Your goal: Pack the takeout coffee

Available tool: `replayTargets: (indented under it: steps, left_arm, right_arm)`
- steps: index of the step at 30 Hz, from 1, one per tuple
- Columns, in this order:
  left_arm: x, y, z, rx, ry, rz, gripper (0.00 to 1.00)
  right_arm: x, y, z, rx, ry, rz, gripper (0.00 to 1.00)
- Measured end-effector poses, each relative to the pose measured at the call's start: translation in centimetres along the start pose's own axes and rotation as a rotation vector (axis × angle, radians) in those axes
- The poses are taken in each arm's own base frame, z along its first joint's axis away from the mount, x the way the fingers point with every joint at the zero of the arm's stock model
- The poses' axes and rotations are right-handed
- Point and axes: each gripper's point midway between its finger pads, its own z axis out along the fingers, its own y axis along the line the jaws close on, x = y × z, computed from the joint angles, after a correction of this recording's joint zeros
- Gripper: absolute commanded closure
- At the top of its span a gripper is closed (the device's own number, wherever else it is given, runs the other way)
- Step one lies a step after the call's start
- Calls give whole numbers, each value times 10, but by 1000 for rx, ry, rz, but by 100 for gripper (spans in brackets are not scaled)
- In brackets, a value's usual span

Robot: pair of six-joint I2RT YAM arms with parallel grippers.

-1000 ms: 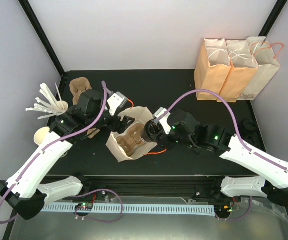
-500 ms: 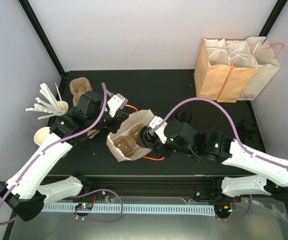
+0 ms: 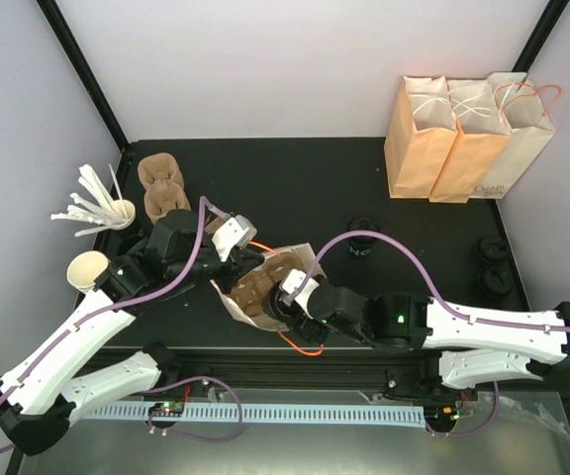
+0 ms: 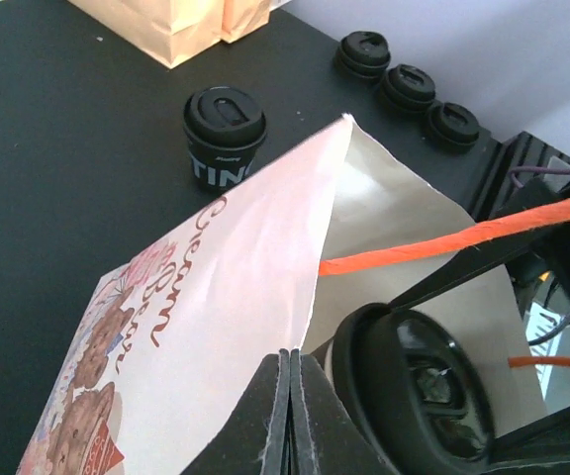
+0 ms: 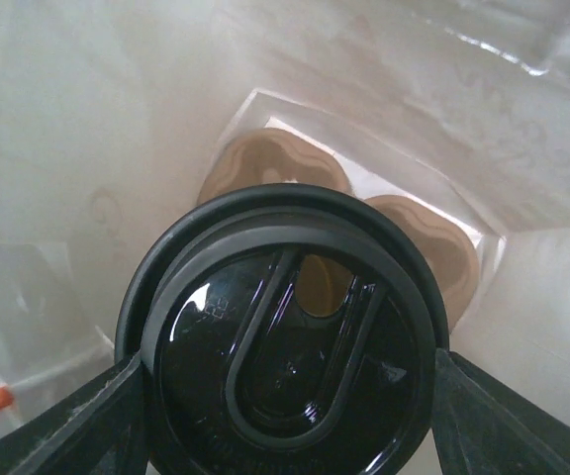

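A white printed paper bag (image 3: 295, 259) (image 4: 216, 317) stands mid-table, mouth open upward. A brown cup carrier (image 3: 250, 287) (image 5: 275, 168) sits inside it. My right gripper (image 3: 287, 299) (image 5: 285, 391) reaches into the bag's mouth, shut on a takeout coffee (image 5: 285, 346) (image 4: 419, 391), a black cup with a black lid, just above the carrier. My left gripper (image 3: 237, 259) (image 4: 290, 381) is shut, pinching the bag's upper rim. A second black lidded takeout coffee (image 3: 362, 240) (image 4: 224, 134) stands on the table behind the bag.
Three upright paper bags (image 3: 463, 134) stand at the back right. Loose black lids (image 3: 493, 267) (image 4: 409, 87) lie at the right edge. At the left are a cup of white stirrers (image 3: 117, 210), white cups (image 3: 87, 269) and a spare brown carrier (image 3: 161, 183).
My right arm has carried the coffee left and toward the near edge, into the bag's mouth. My left gripper has shut on the bag's rim, and the bag has shifted toward the near edge.
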Motion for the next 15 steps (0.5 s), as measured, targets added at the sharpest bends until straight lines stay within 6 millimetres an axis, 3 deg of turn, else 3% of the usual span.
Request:
replayTargets:
  steps: [8,11,15]
  left_arm:
    - [-4,-12,1,35,-16,10,98]
    - [-17,-12,0,19,-25,23,98]
    - [-46,-14,-5,0,-67,67,98]
  right_arm:
    - [1,-5,5,49,-36,93,52]
    - [-16,-14,-4,81,-78,141,52]
    - [-53,-21,-17,99,-152,222,53]
